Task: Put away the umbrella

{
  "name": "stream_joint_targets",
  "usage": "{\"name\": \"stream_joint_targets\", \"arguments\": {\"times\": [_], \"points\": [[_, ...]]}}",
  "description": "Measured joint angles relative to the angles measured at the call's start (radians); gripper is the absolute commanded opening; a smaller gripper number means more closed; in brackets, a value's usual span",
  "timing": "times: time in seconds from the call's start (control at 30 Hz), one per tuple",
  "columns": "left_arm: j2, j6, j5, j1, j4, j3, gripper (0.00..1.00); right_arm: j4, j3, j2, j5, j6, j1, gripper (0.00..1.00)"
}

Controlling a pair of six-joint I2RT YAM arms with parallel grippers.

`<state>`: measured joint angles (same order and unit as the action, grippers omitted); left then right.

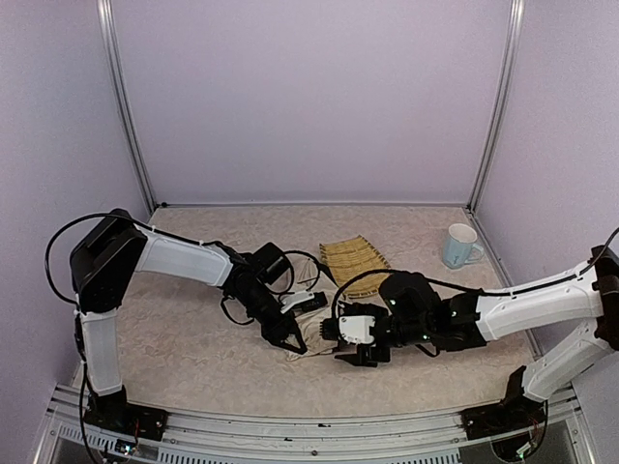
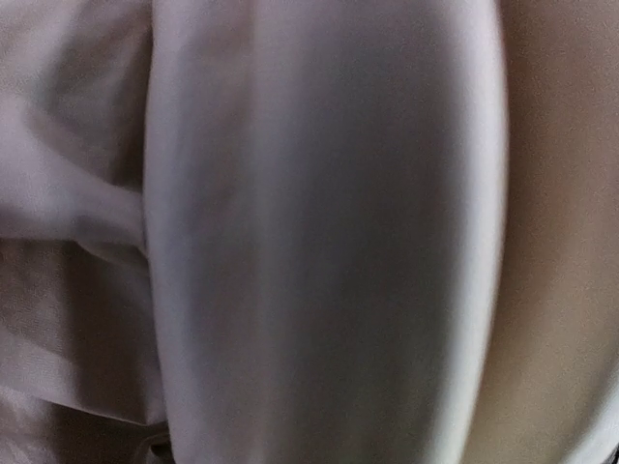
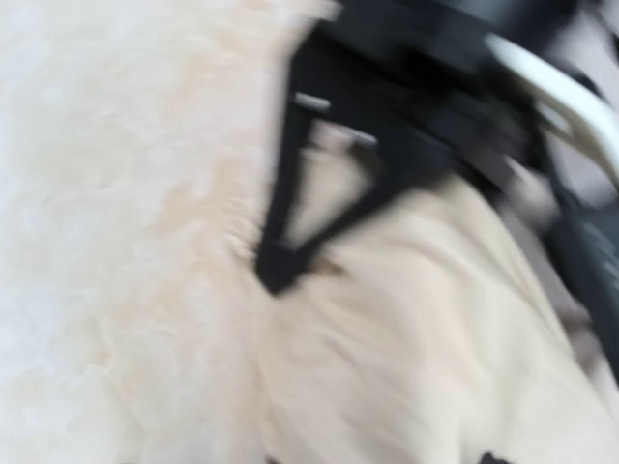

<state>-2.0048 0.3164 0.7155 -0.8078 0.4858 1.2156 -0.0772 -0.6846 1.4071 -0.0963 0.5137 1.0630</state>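
Cream-beige fabric marks the umbrella point(image 1: 308, 338), which lies crumpled on the table point(image 1: 184, 338) near its front middle, between the two tools. The left arm point(image 1: 184, 259) rises from its base at the near left corner, bends, and reaches rightward and down. Its left tool point(image 1: 283, 333) is set on the left edge of the fabric. The right arm point(image 1: 532, 304) comes in low from the right with the forearm nearly level. Its right tool point(image 1: 346, 340) sits at the fabric's right edge, pointing toward the other tool.

Only the overhead view shows the straw-yellow basket tray point(image 1: 354, 263) just behind the umbrella, and a pale mug point(image 1: 461, 246) further back on the right, well apart from it. The left wrist view gives only smooth pale folds, very close and filling the frame. The right wrist view shows fabric against the mottled table and a black angular part point(image 3: 319, 193) over the cloth; I cannot tell whose part it is.

Both wrist views are blurred. From above, the arms cover much of the umbrella, so its shaft and strap cannot be made out. The left tool is narrow, but I cannot tell whether it is gripping cloth; the right tool is part open and holds nothing.
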Motion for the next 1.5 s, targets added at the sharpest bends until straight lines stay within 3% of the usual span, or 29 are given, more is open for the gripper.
{"name": "stream_joint_targets", "arguments": {"times": [0.13, 0.33, 0.47, 0.63, 0.7, 0.8, 0.97, 1.03, 1.13, 1.33, 1.5], "points": [[-0.017, 0.002, 0.019, 0.002, 0.028, 0.022, 0.18, -0.090, 0.006, 0.072, 0.064, 0.151, 0.071, 0.78], [-0.032, 0.010, 0.040, 0.002, 0.051, 0.037, 0.16, -0.138, -0.072, 0.242, 0.172, 0.296, 0.076, 0.78], [-0.038, 0.018, 0.050, 0.005, 0.061, 0.043, 0.16, -0.132, -0.121, 0.311, 0.214, 0.352, 0.074, 0.77], [-0.042, 0.031, 0.056, 0.007, 0.068, 0.047, 0.17, -0.060, -0.223, 0.411, 0.229, 0.351, 0.056, 0.68], [-0.042, 0.036, 0.056, 0.009, 0.071, 0.047, 0.26, -0.019, -0.258, 0.431, 0.206, 0.333, 0.045, 0.62], [-0.040, 0.043, 0.055, 0.014, 0.075, 0.045, 0.56, 0.068, -0.316, 0.457, 0.169, 0.294, 0.032, 0.47], [0.026, 0.036, 0.048, 0.027, 0.028, -0.026, 0.82, 0.176, -0.383, 0.490, 0.102, 0.255, 0.026, 0.29], [0.073, 0.021, 0.035, 0.044, -0.031, -0.084, 0.95, 0.190, -0.386, 0.491, 0.078, 0.250, 0.024, 0.27], [0.196, -0.016, -0.018, 0.075, -0.145, -0.206, 0.98, 0.201, -0.388, 0.491, 0.048, 0.227, 0.020, 0.25], [0.579, -0.064, -0.163, 0.092, -0.474, -0.483, 0.98, 0.267, -0.422, 0.492, -0.053, 0.171, -0.010, 0.23], [0.839, -0.050, -0.194, 0.055, -0.727, -0.656, 0.91, 0.391, -0.525, 0.535, -0.205, 0.097, -0.072, 0.23]]}}
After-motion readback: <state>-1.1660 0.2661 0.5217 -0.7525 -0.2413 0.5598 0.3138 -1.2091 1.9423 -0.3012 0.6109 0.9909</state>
